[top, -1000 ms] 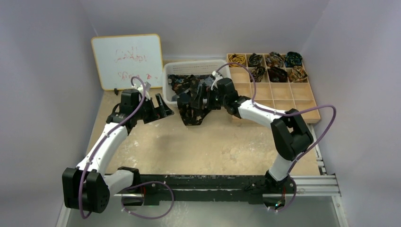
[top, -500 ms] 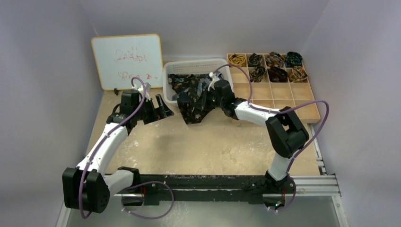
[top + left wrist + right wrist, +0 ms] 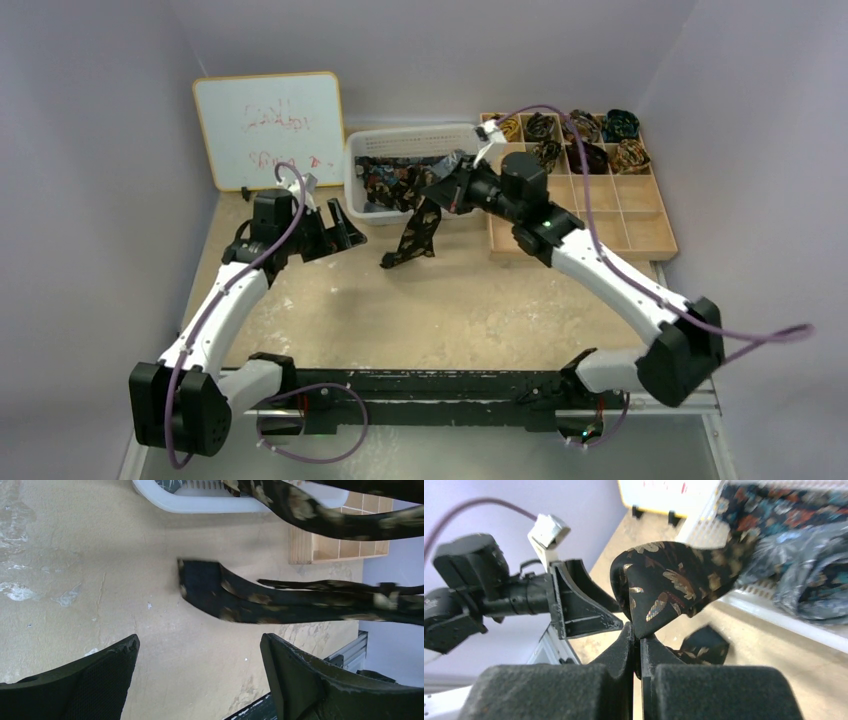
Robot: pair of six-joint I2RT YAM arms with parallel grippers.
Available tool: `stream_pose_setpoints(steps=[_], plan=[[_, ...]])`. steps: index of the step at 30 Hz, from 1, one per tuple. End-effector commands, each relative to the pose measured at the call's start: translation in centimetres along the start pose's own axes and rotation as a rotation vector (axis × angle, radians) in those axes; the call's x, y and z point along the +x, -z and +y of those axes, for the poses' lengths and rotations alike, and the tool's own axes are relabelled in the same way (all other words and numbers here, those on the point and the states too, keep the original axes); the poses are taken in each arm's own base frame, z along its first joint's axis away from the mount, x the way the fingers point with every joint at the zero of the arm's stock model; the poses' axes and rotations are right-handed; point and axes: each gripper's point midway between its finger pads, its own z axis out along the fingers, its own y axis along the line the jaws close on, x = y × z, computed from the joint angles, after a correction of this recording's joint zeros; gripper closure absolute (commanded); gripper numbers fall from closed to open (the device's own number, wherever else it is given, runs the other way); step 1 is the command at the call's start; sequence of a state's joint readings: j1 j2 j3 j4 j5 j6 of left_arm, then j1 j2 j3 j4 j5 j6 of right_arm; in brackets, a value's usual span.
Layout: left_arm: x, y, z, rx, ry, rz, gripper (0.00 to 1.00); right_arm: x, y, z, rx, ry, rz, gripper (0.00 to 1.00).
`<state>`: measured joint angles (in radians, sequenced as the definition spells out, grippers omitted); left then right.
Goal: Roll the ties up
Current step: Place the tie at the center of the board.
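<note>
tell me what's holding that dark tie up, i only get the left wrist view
observer: the right gripper is shut on a fold of the tie, its lower end hanging above the table
operator: any rolled ones done yet
observer: yes, several rolled ties sit in the far compartments of the wooden tray
operator: where's my left gripper from above
observer: the left gripper sits left of the tie's hanging end, not touching it

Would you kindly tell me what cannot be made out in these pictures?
Whiteboard writing: top view, too small to read.
Basket ties: top view, tangled, partly behind the right arm; count unclear.
Held tie: left wrist view, cut off by the right edge.
</note>
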<state>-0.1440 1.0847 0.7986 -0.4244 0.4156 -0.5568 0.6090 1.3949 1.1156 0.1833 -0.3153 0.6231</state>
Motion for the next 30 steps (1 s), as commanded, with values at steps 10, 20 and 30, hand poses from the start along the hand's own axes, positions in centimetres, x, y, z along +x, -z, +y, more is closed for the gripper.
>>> stream_pose_setpoints(steps=[10,20,30], plan=[[-0.8,1.0,-2.1,0.106,-0.033,-0.036,0.1,-10.6,17.4,-6.4,0.632,0.139,-0.398,1.0],[-0.2,0.5,-1.0,0.06,0.012,-0.029,0.1,-1.0,10.6,-2.4,0.262,0.315,0.021,1.0],[-1.1,0.1,0.4,-0.033,0.042,-0.049,0.1,22.0,3.8,-4.0,0.329,0.386,0.611,1.0]])
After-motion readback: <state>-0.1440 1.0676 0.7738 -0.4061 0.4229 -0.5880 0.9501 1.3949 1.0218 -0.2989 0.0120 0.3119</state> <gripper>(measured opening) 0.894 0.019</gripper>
